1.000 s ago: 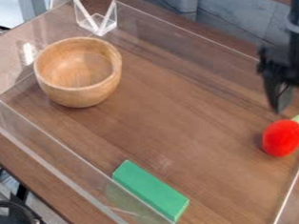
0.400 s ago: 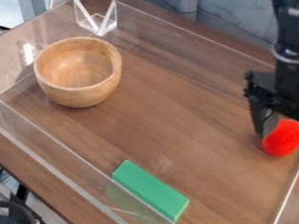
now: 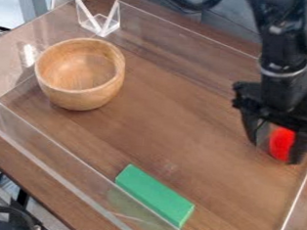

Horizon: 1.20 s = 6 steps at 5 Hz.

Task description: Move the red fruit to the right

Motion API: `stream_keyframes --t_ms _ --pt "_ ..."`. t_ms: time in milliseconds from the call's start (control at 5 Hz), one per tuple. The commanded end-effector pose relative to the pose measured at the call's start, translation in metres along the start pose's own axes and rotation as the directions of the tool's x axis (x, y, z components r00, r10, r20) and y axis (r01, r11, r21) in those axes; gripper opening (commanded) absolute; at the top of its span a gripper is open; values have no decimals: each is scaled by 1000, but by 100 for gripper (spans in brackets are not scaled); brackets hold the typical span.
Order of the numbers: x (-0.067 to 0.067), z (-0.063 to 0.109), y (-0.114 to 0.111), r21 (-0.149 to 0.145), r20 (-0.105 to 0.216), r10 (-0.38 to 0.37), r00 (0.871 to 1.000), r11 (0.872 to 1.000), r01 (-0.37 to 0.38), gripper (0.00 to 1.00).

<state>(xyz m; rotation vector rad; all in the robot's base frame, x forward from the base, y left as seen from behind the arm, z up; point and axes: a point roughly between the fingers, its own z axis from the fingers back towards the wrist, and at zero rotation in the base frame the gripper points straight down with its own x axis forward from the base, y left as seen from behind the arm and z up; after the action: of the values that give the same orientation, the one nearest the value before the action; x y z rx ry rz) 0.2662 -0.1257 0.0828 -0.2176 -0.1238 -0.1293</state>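
The red fruit (image 3: 283, 145) lies on the wooden table at the right side, close to the clear wall. My gripper (image 3: 280, 145) has come down over it, pointing almost straight down. Its black fingers (image 3: 257, 131) stand on either side of the fruit, still open, so only a narrow red strip shows between them. The fruit's leafy top is hidden behind the gripper.
A wooden bowl (image 3: 76, 95) stands at the left. A flat green block (image 3: 154, 195) lies near the front edge. A low clear plastic wall (image 3: 289, 209) rings the table, with a clear clip (image 3: 100, 19) at the back left.
The gripper dropped and shifted left from behind the fruit until it stood over it, and its fingers stayed wide open. The fruit, bowl and block stayed in place.
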Motion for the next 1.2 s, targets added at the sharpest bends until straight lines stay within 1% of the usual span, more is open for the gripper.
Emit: stream_keyframes --t_ms 0,200,400,600,800,1000 --pt "5 19 -1 2 56 49 997 999 -49 0" --pt "6 23 3 17 68 91 994 996 -92 100" --pt "7 24 6 29 76 134 988 990 -137 100" --pt "6 20 10 34 67 111 992 993 -113 100" --pt "7 3 13 34 41 77 996 996 -78 100" --pt "15 4 8 39 52 131 990 990 -133 100"
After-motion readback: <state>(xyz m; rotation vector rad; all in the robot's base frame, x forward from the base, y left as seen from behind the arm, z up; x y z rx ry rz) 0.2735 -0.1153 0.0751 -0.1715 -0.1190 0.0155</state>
